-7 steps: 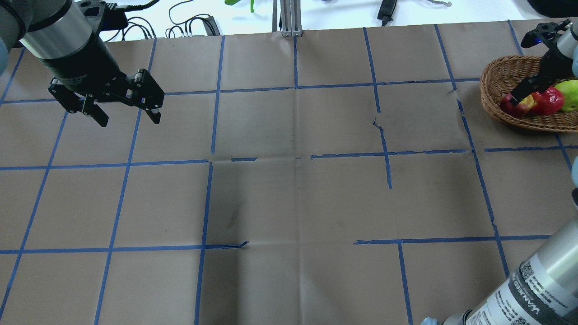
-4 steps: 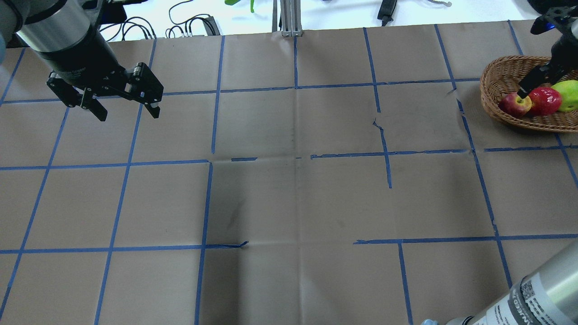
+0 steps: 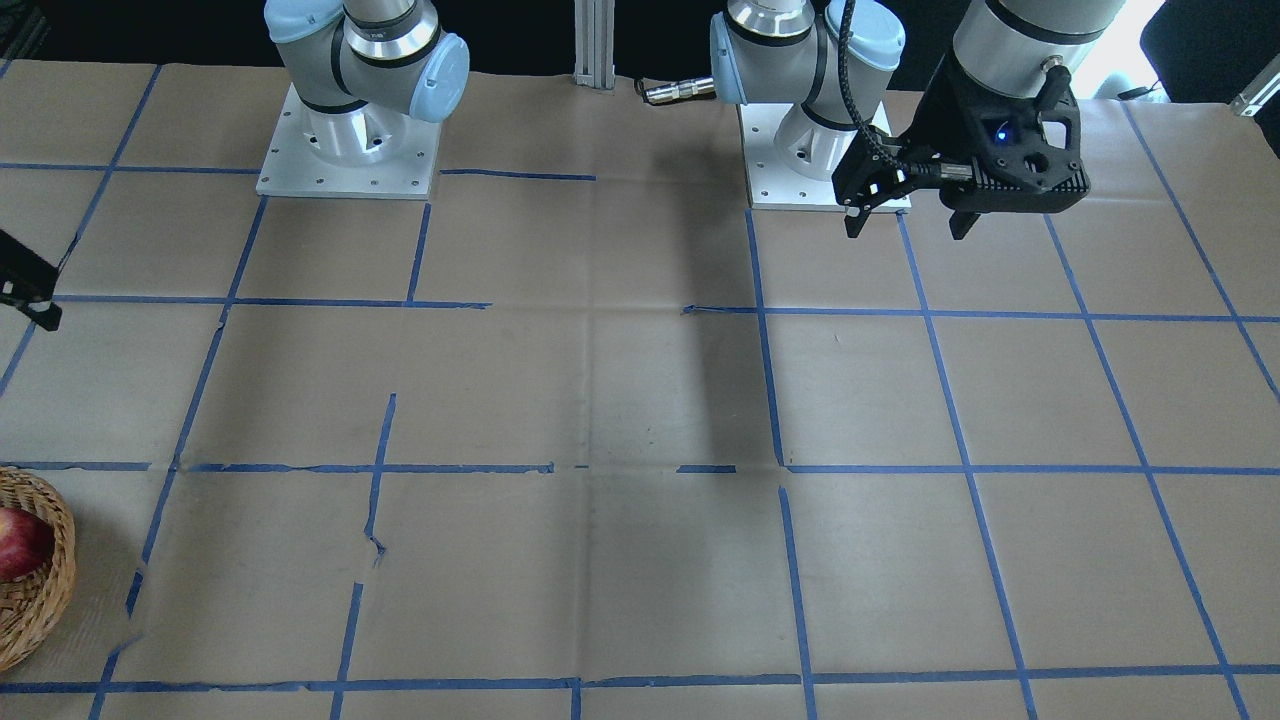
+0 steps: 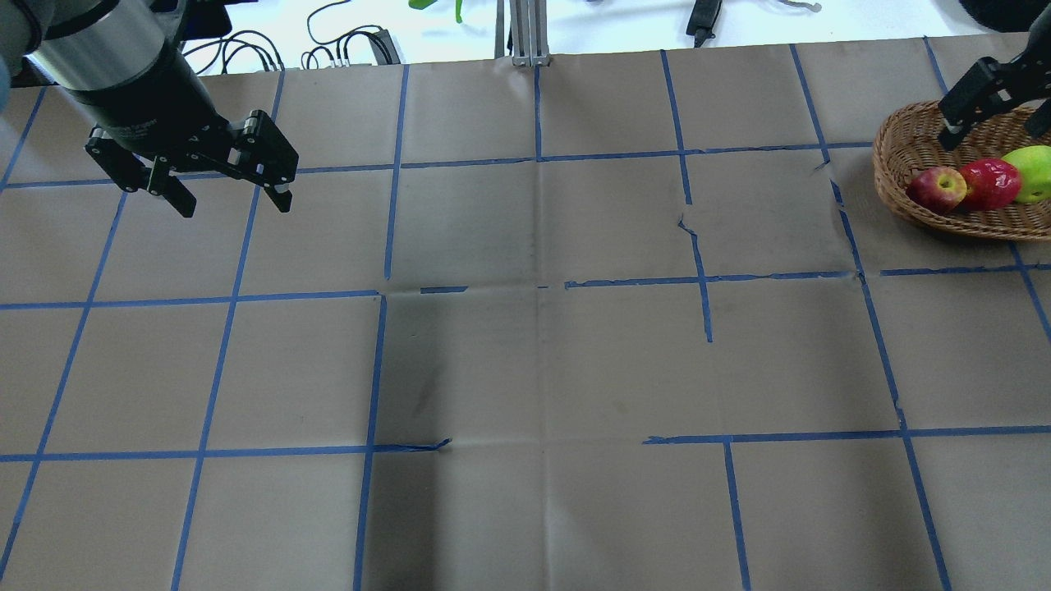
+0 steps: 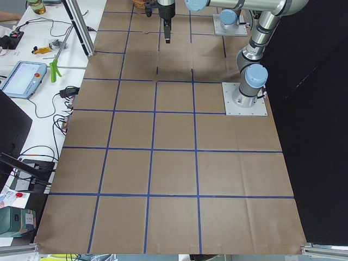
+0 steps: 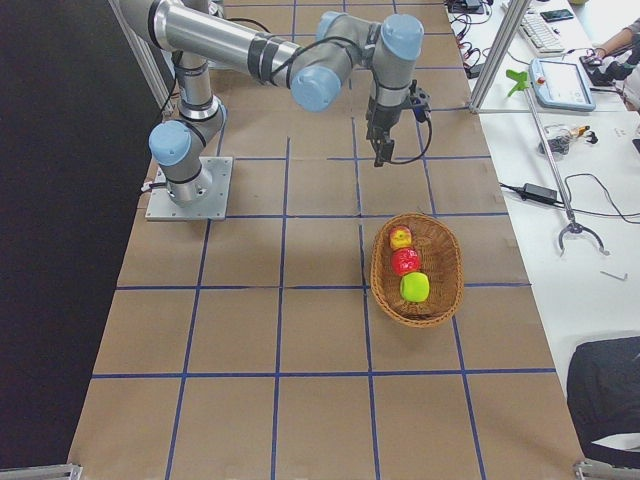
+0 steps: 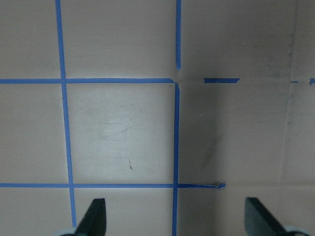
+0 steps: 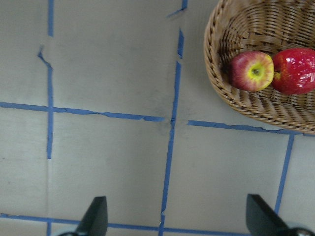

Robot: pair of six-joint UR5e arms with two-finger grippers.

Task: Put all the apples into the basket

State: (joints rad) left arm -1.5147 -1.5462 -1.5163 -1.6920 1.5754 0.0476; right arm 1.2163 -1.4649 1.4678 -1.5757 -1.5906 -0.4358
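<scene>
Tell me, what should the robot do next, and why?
Probably just pull the right gripper back from the basket. The green apple, the red apple and the blushed apple all lie inside it, and the gripper is open and empty.

Soft, even light from overhead lit the brown paper table (image 4: 525, 369) brightly, leaving only a faint, blurred-edged band of shadow down its middle in the overhead and front-facing views. The red apple (image 8: 295, 71) showed small white glints in the right wrist view, the white bench (image 4: 608, 20) past the table's far edge was washed out, and both side views dropped to black on the robot's side. Every view except the right wrist one was in sharp focus
</scene>
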